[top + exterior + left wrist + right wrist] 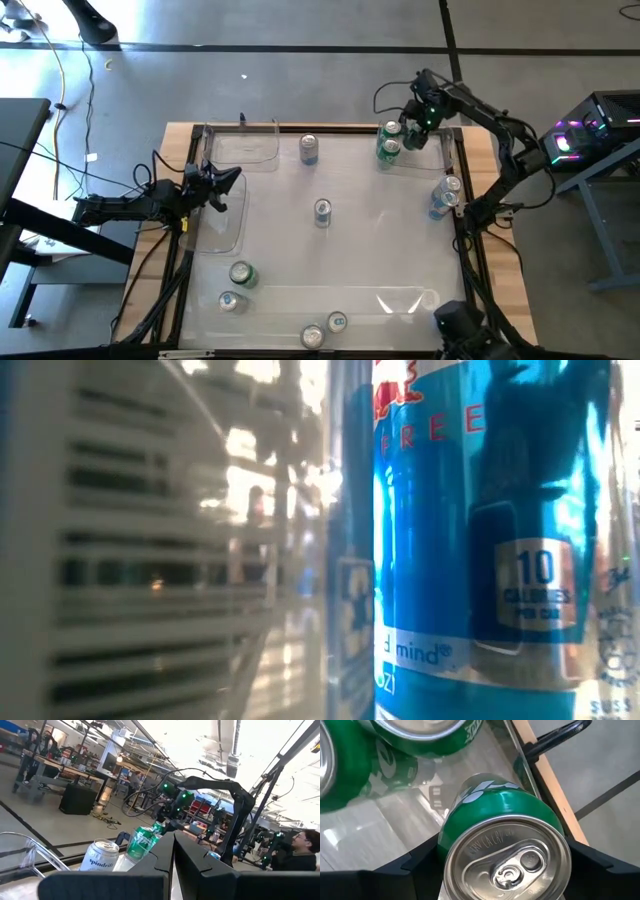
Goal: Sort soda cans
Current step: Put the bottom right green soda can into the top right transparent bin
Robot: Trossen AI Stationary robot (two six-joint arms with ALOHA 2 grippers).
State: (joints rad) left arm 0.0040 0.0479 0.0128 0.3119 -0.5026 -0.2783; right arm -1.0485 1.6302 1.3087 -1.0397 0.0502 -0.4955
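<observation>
My right gripper [415, 124] is at the table's far right corner, shut on a green soda can [506, 855] whose silver top faces the wrist camera. Two more green cans [388, 141] stand beside it in a clear tray [432, 160]. My left gripper [224, 184] hovers shut and empty over the clear tray on the left [222, 222]. Other cans stand upright on the table: a silver one [308, 148], a blue one [322, 211], a pair at the right edge [445, 196], and several near the near edge [241, 274]. My right gripper pinches the green can between its two fingers [415, 862], on opposite sides of the can's upper wall [445, 840] just under the top rim. The fingers come from above, slanting down. The can is upright; whether its base rests on the tray I cannot tell.
A blue can [480, 530] stands right against the low camera and fills its view. A third clear tray [340, 300] lies along the near edge and another [245, 145] at the far left. The table's wooden border [480, 150] runs close to my right gripper.
</observation>
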